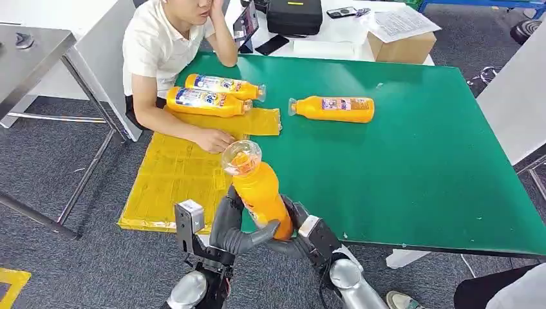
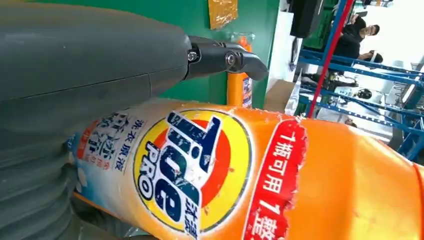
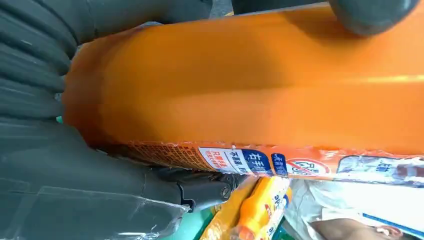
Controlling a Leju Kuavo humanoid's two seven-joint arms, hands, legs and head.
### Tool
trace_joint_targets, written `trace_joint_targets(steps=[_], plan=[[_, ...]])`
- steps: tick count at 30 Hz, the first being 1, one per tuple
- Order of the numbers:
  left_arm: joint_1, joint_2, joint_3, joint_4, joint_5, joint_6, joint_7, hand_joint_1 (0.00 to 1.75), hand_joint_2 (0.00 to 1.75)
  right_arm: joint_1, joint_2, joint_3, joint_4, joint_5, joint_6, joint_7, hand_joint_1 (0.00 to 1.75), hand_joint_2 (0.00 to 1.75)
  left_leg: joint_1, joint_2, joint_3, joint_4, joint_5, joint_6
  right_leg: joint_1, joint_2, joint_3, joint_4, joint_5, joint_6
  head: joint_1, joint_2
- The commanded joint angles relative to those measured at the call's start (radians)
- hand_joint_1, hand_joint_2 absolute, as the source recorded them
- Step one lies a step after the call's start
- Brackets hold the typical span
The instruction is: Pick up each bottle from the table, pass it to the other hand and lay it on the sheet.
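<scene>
Orange plastic, glossy, with a slick printed label: the held bottle (image 1: 256, 193) stands nearly upright in front of me, cap end up, over the near edge of the green worktop (image 1: 412, 167). Both hands are on its lower body, left hand (image 1: 233, 225) open at one side, right hand (image 1: 302, 233) wrapped from the other. Whether the right has already slackened, I cannot tell at this angle.

Handling guess: rigid shell, full of liquid by the look, so fairly heavy and bottom-weighted. Smooth wall could slide in my fingers; best hold is mid-body, across the label, not the narrow neck.

Yellow sheet (image 1: 174, 180) lies to my left, two laid bottles (image 1: 216, 94) at its far end. One lone bottle (image 1: 335, 108) waits on the worktop. Person's hand (image 1: 216, 140) rests on the sheet, so watch that when laying down.
</scene>
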State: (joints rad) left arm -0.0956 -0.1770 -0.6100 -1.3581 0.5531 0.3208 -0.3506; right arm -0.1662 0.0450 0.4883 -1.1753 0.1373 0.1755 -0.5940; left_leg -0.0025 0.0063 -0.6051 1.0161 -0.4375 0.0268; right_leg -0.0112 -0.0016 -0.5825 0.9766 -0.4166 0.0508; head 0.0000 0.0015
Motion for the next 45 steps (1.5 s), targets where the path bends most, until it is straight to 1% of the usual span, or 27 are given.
trace_joint_targets(steps=[1, 3, 4, 6, 10, 12, 13, 14, 15, 16, 17, 19, 20, 22, 23, 24, 26, 27, 30, 31, 42, 43, 45], plan=[[-0.027, 0.010, 0.005, 0.011, -0.002, 0.004, 0.001, 0.00, 1.75, -0.020, -0.011, 0.037, 0.048, 0.004, 0.004, -0.003, 1.75, 1.75, 0.000, 0.000, 0.003, -0.001, 0.000, -0.001, 0.000, 0.000, 0.002, 0.000, -0.001, -0.001, 0.000, 0.000], [-0.034, 0.019, 0.001, 0.015, -0.003, 0.003, 0.001, 0.00, 1.75, -0.026, -0.014, 0.044, 0.051, 0.008, 0.012, -0.005, 1.75, 1.75, 0.000, 0.000, 0.002, -0.001, 0.000, -0.001, 0.000, 0.000, 0.002, 0.000, 0.000, -0.001, 0.000, 0.000], [-0.043, 0.024, -0.002, 0.002, -0.011, -0.003, -0.013, 0.00, 1.75, -0.029, -0.023, 0.065, 0.066, 0.017, 0.036, -0.001, 1.75, 1.75, 0.000, 0.000, 0.001, -0.001, 0.000, -0.001, 0.000, 0.000, 0.001, -0.001, 0.000, -0.001, 0.000, 0.000], [-0.034, 0.034, -0.011, -0.043, 0.011, -0.047, -0.005, 0.00, 1.75, -0.031, -0.025, 0.078, 0.095, 0.019, 0.054, -0.008, 1.75, 1.75, 0.001, 0.000, 0.003, -0.001, -0.001, -0.002, 0.000, 0.000, 0.003, 0.000, -0.001, -0.002, 0.000, 0.000], [0.008, 0.076, -0.050, -0.131, 0.054, -0.130, 0.056, 0.00, 1.75, -0.035, -0.023, 0.058, 0.133, 0.018, 0.030, -0.015, 1.75, 1.75, 0.000, 0.000, 0.002, -0.001, 0.000, -0.001, 0.000, 0.000, 0.002, -0.001, 0.000, -0.001, 0.000, 0.000], [0.017, 0.085, -0.060, -0.131, 0.048, -0.138, 0.057, 0.00, 1.75, -0.038, -0.029, 0.051, 0.132, 0.029, 0.016, -0.013, 1.75, 1.75, 0.000, 0.001, 0.004, -0.002, -0.001, -0.002, 0.000, 0.001, 0.004, -0.001, -0.001, -0.002, 0.000, 0.000], [0.012, 0.085, -0.064, -0.116, 0.044, -0.139, 0.059, 0.00, 1.75, -0.042, -0.031, 0.049, 0.133, 0.037, 0.008, -0.007, 1.75, 1.75, 0.000, 0.000, 0.002, -0.001, 0.000, -0.001, 0.000, 0.001, 0.002, -0.001, 0.000, -0.001, 0.000, 0.000], [0.002, 0.081, -0.067, -0.088, 0.042, -0.136, 0.066, 0.00, 1.75, -0.050, -0.034, 0.057, 0.135, 0.051, 0.006, -0.005, 1.75, 1.75, 0.000, 0.000, 0.004, -0.001, -0.001, -0.002, 0.000, 0.001, 0.004, -0.001, -0.001, -0.002, 0.000, 0.000], [-0.005, 0.078, -0.067, -0.072, 0.044, -0.134, 0.075, 0.00, 1.75, -0.054, -0.032, 0.060, 0.138, 0.056, 0.005, -0.004, 1.75, 1.75, 0.000, 0.000, 0.003, -0.001, -0.001, -0.001, 0.000, 0.001, 0.003, -0.001, -0.001, -0.001, 0.000, 0.000], [-0.033, 0.069, -0.076, -0.014, 0.043, -0.135, 0.102, 1.55, 1.75, -0.078, -0.034, 0.102, 0.149, 0.110, -0.005, -0.007, 1.75, 1.75, 0.000, 0.000, 0.002, -0.001, 0.000, -0.001, 0.000, 0.001, 0.002, -0.001, 0.000, -0.001, 0.000, 0.000], [-0.056, 0.053, -0.073, 0.037, 0.043, -0.142, 0.094, 1.75, 1.75, -0.099, -0.024, 0.120, 0.167, 0.131, -0.017, -0.001, 1.75, 1.75, 0.000, 0.001, 0.003, -0.001, -0.001, -0.001, 0.000, 0.001, 0.002, -0.001, 0.000, -0.001, 0.000, 0.000], [-0.074, 0.037, -0.067, 0.078, 0.048, -0.163, 0.081, 1.75, 1.75, -0.120, -0.017, 0.139, 0.184, 0.151, -0.035, 0.001, 1.75, 1.75, 0.000, 0.000, 0.004, -0.002, 0.000, -0.002, 0.000, 0.001, 0.003, 0.000, 0.000, -0.002, 0.000, 0.000], [-0.077, 0.031, -0.060, 0.082, 0.055, -0.176, 0.077, 1.75, 1.75, -0.126, -0.014, 0.148, 0.190, 0.157, -0.043, 0.004, 1.75, 1.75, 0.001, 0.000, 0.002, -0.001, 0.000, -0.001, 0.000, 0.001, 0.002, -0.001, 0.000, -0.001, 0.000, 0.000], [-0.077, 0.032, -0.054, 0.070, 0.062, -0.188, 0.076, 1.75, 1.75, -0.127, -0.017, 0.155, 0.192, 0.167, -0.054, 0.007, 1.75, 1.75, 0.000, 0.001, 0.003, -0.001, 0.000, -0.002, 0.000, 0.001, 0.003, -0.001, 0.000, -0.002, 0.000, 0.000], [-0.062, 0.029, -0.041, 0.045, 0.070, -0.196, 0.075, 1.75, 1.75, -0.123, -0.021, 0.159, 0.187, 0.176, -0.067, 0.008, 1.69, 1.75, 0.000, 0.001, 0.002, -0.001, 0.000, -0.001, 0.000, 0.001, 0.002, -0.001, 0.000, -0.001, 0.000, 0.000], [-0.047, 0.021, -0.031, 0.024, 0.080, -0.210, 0.071, 1.75, 1.75, -0.121, -0.024, 0.163, 0.190, 0.182, -0.077, 0.007, 1.59, 1.75, 0.000, 0.000, 0.003, -0.001, 0.000, -0.002, 0.000, 0.000, 0.003, -0.001, 0.000, -0.002, 0.000, 0.000], [-0.036, 0.016, -0.029, -0.001, 0.083, -0.213, 0.071, 1.75, 1.75, -0.119, -0.022, 0.164, 0.193, 0.180, -0.079, 0.005, 1.59, 1.75, 0.000, 0.000, 0.001, -0.001, 0.001, -0.001, 0.000, 0.001, 0.001, 0.000, 0.000, -0.001, 0.000, 0.000], [-0.036, 0.016, -0.029, -0.001, 0.083, -0.213, 0.071, 1.75, 1.75, -0.119, -0.022, 0.164, 0.193, 0.180, -0.079, 0.005, 1.59, 1.75, 0.001, 0.000, 0.003, -0.001, 0.000, -0.001, 0.001, 0.001, 0.003, 0.000, -0.001, -0.002, 0.000, 0.000], [-0.036, 0.016, -0.029, -0.001, 0.083, -0.213, 0.071, 1.75, 1.75, -0.119, -0.022, 0.164, 0.193, 0.180, -0.079, 0.005, 1.59, 1.75, 0.001, 0.000, 0.001, 0.000, 0.000, -0.001, 0.000, 0.000, 0.002, 0.000, 0.000, -0.001, 0.000, 0.000], [-0.036, 0.016, -0.029, -0.001, 0.083, -0.213, 0.071, 1.75, 1.75, -0.119, -0.022, 0.164, 0.193, 0.180, -0.079, 0.005, 1.59, 1.75, 0.000, 0.000, 0.003, 0.000, 0.000, -0.001, 0.000, 0.000, 0.003, 0.000, -0.001, -0.001, 0.000, 0.000], [-0.036, 0.016, -0.029, -0.001, 0.083, -0.213, 0.071, 1.75, 1.75, -0.119, -0.022, 0.164, 0.193, 0.180, -0.079, 0.005, 1.59, 1.75, 0.000, 0.000, 0.000, 0.000, 0.001, -0.001, 0.000, 0.000, 0.000, 0.000, 0.000, -0.001, 0.000, 0.000], [-0.036, 0.016, -0.029, -0.001, 0.083, -0.213, 0.071, 1.75, 1.75, -0.119, -0.022, 0.164, 0.193, 0.180, -0.079, 0.005, 1.59, 1.75, 0.000, 0.000, 0.001, 0.000, 0.000, -0.001, 0.000, 0.000, 0.002, 0.000, -0.001, -0.001, 0.000, 0.000], [-0.047, 0.032, -0.030, -0.007, 0.083, -0.229, 0.068, 1.75, 1.75, -0.114, -0.017, 0.156, 0.190, 0.166, -0.081, -0.002, 1.47, 1.75, 0.000, 0.000, 0.000, 0.000, 0.001, -0.001, 0.000, 0.000, 0.000, 0.000, 0.000, -0.001, 0.000, 0.000]])
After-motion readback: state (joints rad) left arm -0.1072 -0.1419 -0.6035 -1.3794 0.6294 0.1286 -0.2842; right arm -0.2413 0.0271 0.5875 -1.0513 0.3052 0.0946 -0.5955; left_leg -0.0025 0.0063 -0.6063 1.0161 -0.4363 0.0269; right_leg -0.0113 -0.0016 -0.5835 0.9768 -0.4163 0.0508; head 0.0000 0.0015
